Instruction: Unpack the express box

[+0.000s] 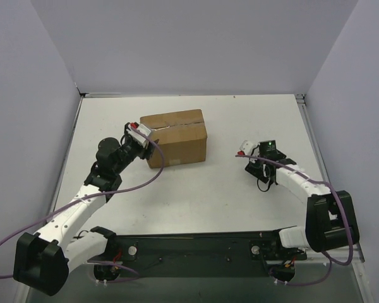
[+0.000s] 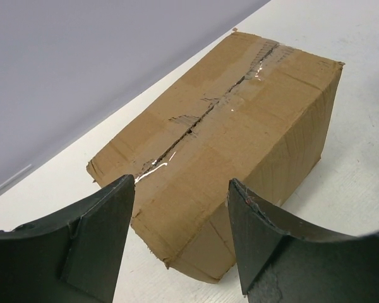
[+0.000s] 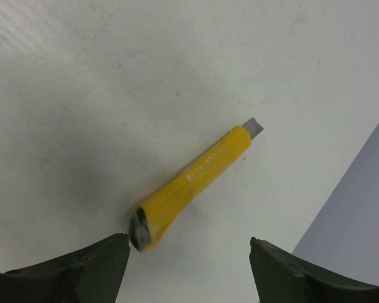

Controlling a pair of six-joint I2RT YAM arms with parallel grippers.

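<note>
Boxy brown cardboard express box [image 1: 175,137], slim yellow cutter [image 3: 192,183]

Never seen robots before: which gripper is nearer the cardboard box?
Left. The left gripper is at the express box's left end; the right gripper is well off to its right, over a yellow knife.

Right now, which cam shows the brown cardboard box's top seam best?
Left wrist: the brown cardboard shipping box is close up, its top seam ragged and split. Top external shows the seam small, beside the left tool. Right wrist shows only a yellow utility knife.
</note>
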